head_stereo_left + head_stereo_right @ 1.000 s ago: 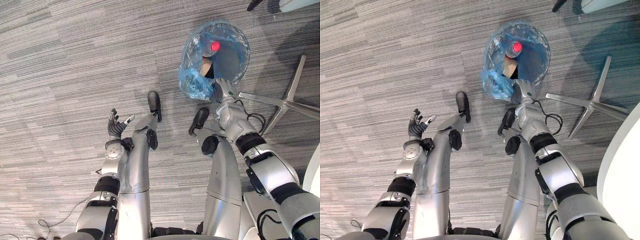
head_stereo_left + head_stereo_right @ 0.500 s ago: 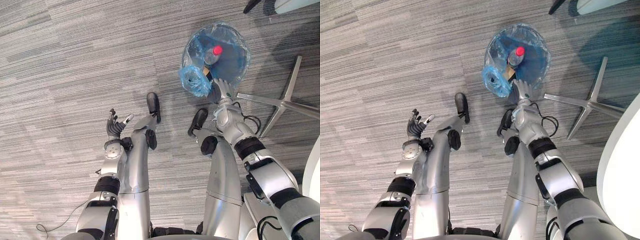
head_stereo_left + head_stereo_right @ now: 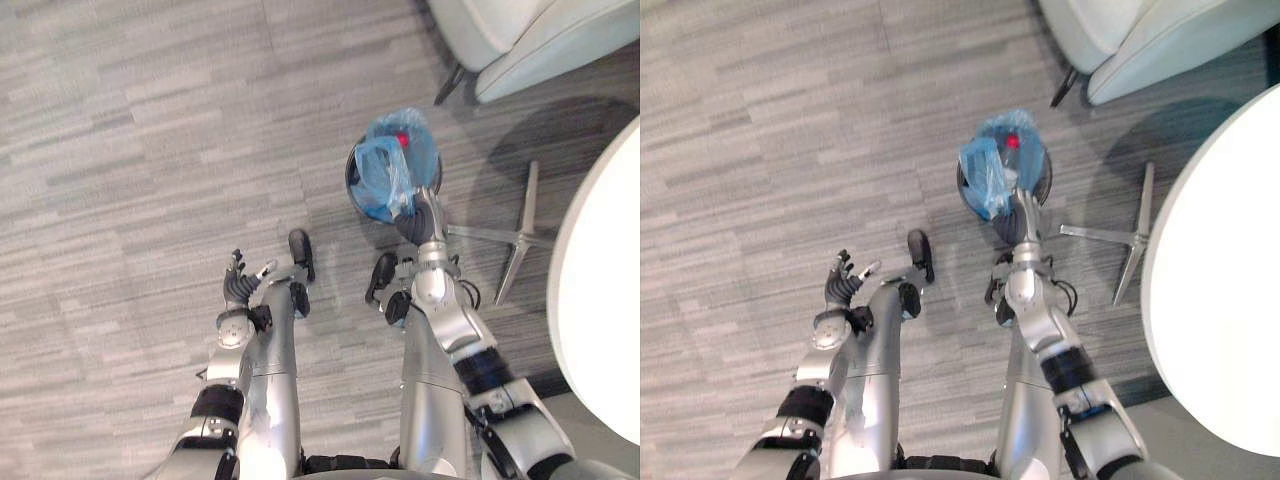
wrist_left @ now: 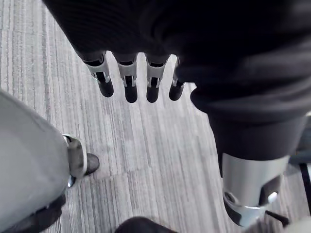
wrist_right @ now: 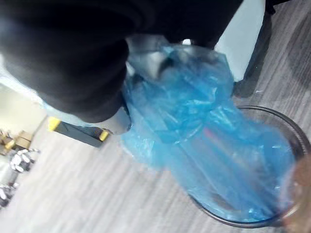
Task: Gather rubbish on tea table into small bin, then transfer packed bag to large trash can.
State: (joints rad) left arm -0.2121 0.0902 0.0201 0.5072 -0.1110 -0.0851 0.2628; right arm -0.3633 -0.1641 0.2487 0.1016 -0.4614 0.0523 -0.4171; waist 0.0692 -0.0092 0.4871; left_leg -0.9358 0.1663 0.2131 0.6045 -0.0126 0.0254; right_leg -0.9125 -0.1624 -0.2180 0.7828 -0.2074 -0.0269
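Fingers (image 4: pixel 127 83) of left hand (image 3: pixel 240 290) straight, empty, right hand (image 3: pixel 417 222) clutching blue bag (image 3: pixel 384 172) in small bin (image 3: pixel 351 178)

Crumpled blue bag (image 3: pixel 386 172), bunched upward, in dark small bin (image 3: pixel 351 180)

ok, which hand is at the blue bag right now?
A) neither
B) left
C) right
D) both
C: the right hand is up against the bunched blue bag at the small bin, while the left hand hangs open over the carpet, well apart from the bag and holding nothing.
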